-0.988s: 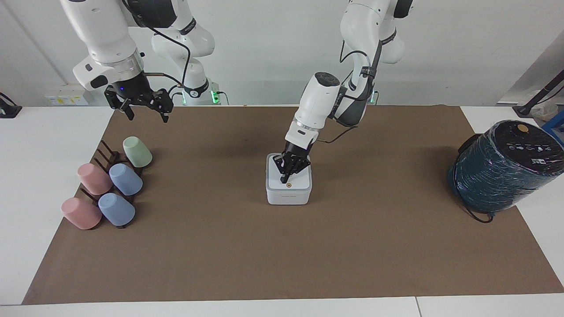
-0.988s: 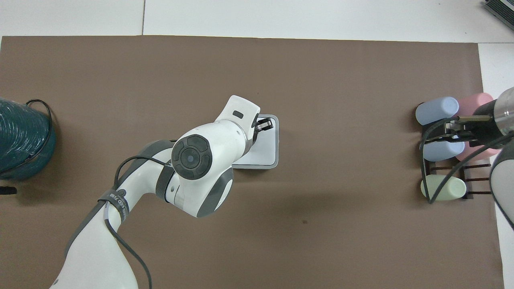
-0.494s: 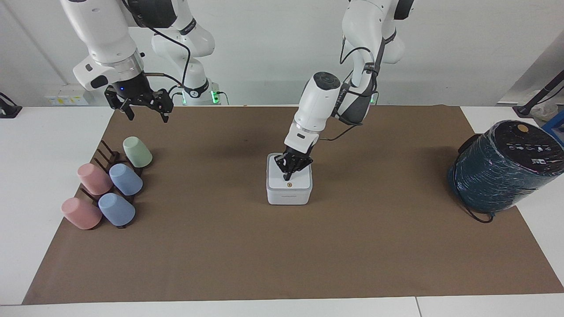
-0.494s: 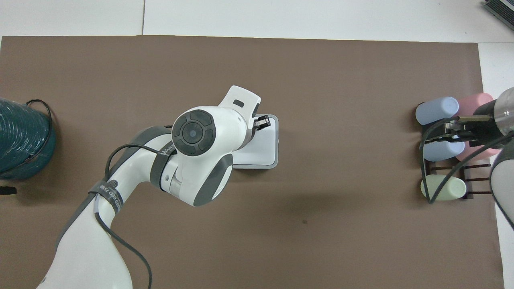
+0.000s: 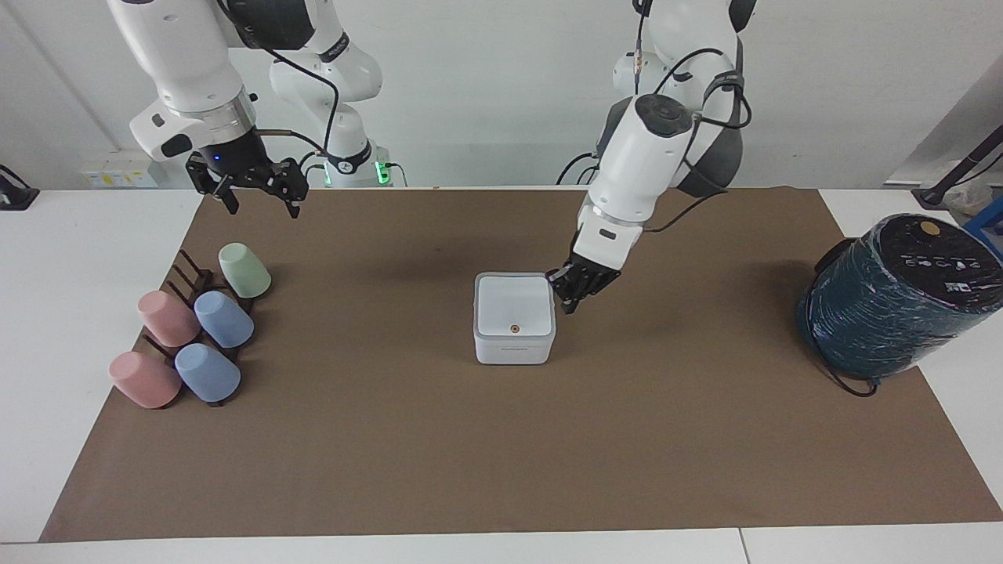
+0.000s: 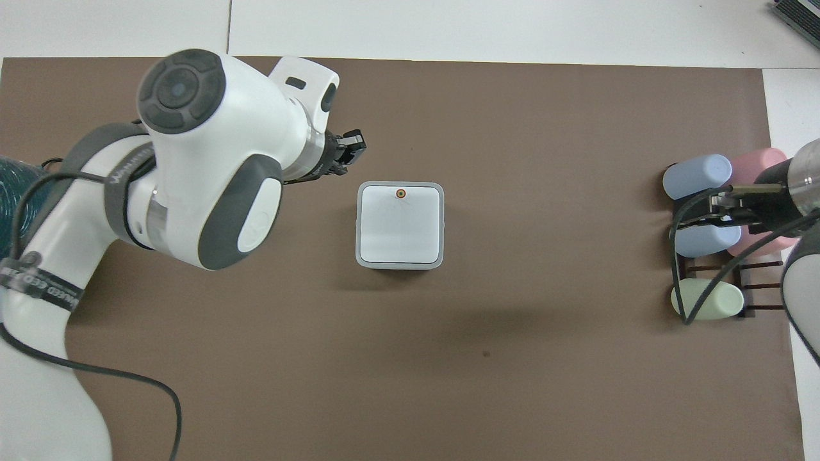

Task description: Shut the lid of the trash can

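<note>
The white square trash can [image 5: 514,348] stands mid-mat. Its lid [image 5: 514,307] lies flat and shut on it, orange dot up; it also shows in the overhead view [image 6: 400,227]. My left gripper [image 5: 570,299] is shut and empty. It hangs just beside the can toward the left arm's end, apart from it, and also shows in the overhead view [image 6: 354,142]. My right gripper [image 5: 258,205] is open and empty, raised over the mat's edge near the cup rack, and waits there [image 6: 695,214].
A rack with several pink, blue and green cups [image 5: 196,329] sits at the right arm's end [image 6: 711,230]. A large dark teal wrapped cylinder [image 5: 893,298] with a cable stands at the left arm's end [image 6: 35,224]. A brown mat [image 5: 501,454] covers the table.
My left gripper has lifted off the lid and swung away toward the left arm's end. The lid stays flat on the can. The right arm has not moved.
</note>
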`<state>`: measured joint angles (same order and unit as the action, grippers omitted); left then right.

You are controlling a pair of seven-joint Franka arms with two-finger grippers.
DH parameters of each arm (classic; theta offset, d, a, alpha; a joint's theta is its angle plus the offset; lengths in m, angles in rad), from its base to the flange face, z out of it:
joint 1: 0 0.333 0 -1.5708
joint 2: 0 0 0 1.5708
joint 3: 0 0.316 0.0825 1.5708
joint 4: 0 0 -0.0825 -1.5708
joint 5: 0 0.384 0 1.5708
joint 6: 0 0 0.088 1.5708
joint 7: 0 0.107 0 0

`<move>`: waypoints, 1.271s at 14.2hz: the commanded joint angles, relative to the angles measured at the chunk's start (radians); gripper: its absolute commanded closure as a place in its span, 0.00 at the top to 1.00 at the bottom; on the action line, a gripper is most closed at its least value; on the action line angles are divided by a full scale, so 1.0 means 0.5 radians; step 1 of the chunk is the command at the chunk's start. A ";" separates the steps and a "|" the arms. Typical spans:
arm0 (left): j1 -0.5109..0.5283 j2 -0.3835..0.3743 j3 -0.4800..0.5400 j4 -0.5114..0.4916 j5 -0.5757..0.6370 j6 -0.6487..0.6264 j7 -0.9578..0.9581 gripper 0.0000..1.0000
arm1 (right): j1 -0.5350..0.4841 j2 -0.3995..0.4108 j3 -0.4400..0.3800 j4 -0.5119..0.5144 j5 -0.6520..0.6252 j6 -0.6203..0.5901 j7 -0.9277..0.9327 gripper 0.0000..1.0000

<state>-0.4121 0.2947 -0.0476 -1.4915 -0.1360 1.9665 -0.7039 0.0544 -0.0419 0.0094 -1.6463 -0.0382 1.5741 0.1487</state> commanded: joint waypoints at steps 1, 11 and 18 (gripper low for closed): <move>0.127 0.003 0.000 0.120 0.030 -0.306 0.156 0.05 | -0.005 -0.048 -0.016 -0.052 0.061 0.018 -0.058 1.00; 0.695 -0.316 0.000 0.124 0.228 -0.950 1.247 0.20 | -0.005 -0.048 -0.016 -0.052 0.061 0.018 -0.058 1.00; 0.689 -0.430 -0.018 0.099 0.327 -0.957 1.475 1.00 | -0.005 -0.048 -0.016 -0.052 0.061 0.018 -0.058 1.00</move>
<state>-0.0682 0.0973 -0.0520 -1.4219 0.0056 1.4854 -0.0043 0.0545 -0.0420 0.0094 -1.6463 -0.0382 1.5741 0.1487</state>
